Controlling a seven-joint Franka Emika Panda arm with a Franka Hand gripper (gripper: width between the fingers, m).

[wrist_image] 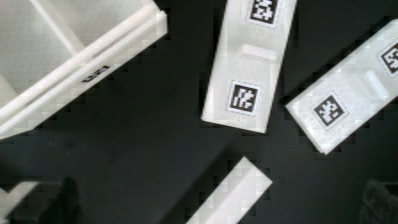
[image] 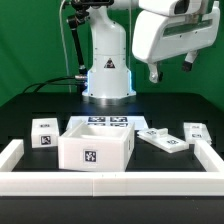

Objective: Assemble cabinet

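Observation:
The cabinet's large white box (image: pixel 95 148) stands open-topped near the table's front, with a tag on its front wall. One corner of it shows in the wrist view (wrist_image: pixel 71 60). A small tagged block (image: pixel 44 131) lies at the exterior view's left. Flat tagged panels (image: pixel 160 138) lie to the box's right. The wrist view shows two long tagged panels (wrist_image: pixel 254 60) (wrist_image: pixel 365 90) and a plain white piece (wrist_image: pixel 231 195) on the black table. My gripper (image: pixel 170 68) (wrist_image: pixel 210 205) hangs high above the panels, open and empty, touching nothing.
The marker board (image: pixel 105 123) lies behind the box, in front of the robot base (image: pixel 107 70). Long white border rails run along the left (image: pixel 10 155), front (image: pixel 110 183) and right (image: pixel 210 160) of the black table.

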